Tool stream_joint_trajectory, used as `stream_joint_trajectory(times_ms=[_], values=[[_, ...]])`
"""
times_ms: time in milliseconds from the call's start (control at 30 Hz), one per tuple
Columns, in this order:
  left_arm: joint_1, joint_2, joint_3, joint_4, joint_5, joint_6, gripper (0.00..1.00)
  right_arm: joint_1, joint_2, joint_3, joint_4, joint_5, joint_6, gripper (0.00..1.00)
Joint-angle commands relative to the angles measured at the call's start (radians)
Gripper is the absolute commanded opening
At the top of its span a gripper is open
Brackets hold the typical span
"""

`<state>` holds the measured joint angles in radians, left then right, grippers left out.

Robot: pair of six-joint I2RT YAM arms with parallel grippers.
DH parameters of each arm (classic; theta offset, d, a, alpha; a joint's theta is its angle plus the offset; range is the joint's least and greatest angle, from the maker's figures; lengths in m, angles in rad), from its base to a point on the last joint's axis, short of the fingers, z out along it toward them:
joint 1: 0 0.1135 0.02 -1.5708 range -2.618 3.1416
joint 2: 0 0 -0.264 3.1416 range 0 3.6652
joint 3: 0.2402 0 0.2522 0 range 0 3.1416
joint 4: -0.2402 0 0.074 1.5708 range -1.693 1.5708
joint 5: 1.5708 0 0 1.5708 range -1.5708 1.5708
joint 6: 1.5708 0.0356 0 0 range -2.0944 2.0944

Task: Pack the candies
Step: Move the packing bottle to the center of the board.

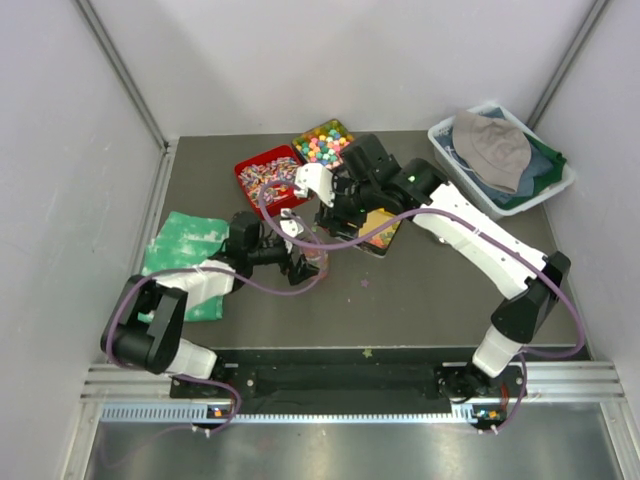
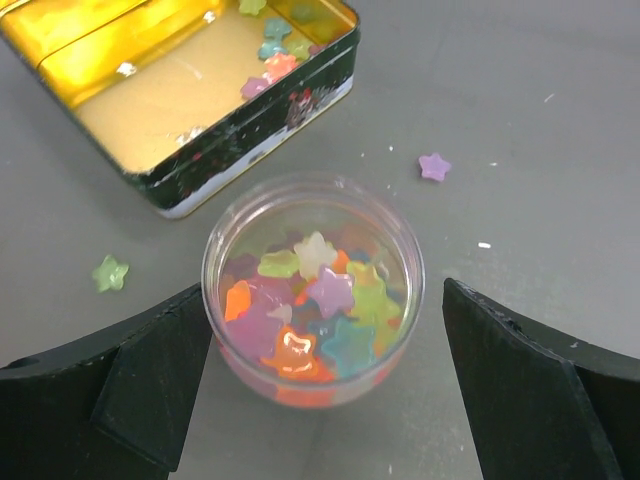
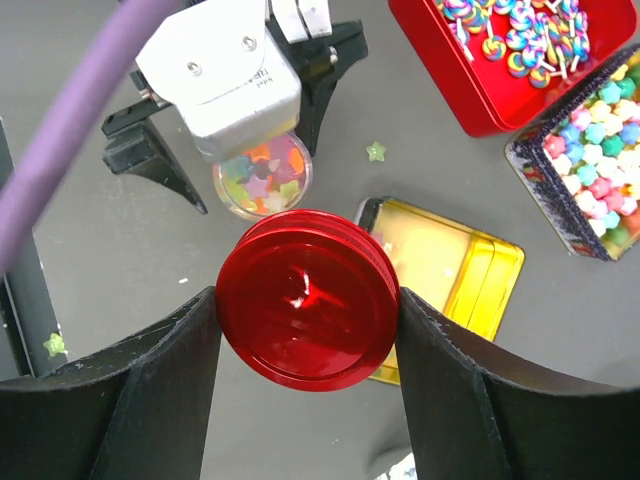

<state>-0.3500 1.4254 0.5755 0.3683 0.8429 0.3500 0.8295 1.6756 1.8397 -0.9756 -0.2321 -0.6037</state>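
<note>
Lid [image 3: 307,297] clamped in right gripper [image 3: 306,308] beside jar [image 2: 212,265] of candies [image 2: 330,292], presumably for capping; left gripper [image 2: 326,330], wide open, flanks jar at three and nine o'clock.

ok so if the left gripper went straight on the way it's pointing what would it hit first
Probably the clear round jar of star-shaped candies, sitting between the fingers of the open left gripper; the gold-lined dark tin lies beyond. Depth is unclear.
</note>
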Motion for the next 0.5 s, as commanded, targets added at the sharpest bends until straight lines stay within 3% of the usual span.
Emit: stream_joint_trajectory(times_ms=[0,267,467], values=[[-0.035,0.047,0.043,0.075,0.025,-0.028,0.99,-0.003,-0.079,-0.010,-0.008,0.025,-0.021,0.52],[-0.084,0.119,-0.015,0.191,0.042,-0.068,0.91,-0.069,-0.140,-0.053,0.002,0.028,-0.016,0.53],[-0.101,0.155,-0.019,0.271,0.084,-0.126,0.65,-0.082,-0.163,-0.102,0.002,0.027,-0.016,0.54]])
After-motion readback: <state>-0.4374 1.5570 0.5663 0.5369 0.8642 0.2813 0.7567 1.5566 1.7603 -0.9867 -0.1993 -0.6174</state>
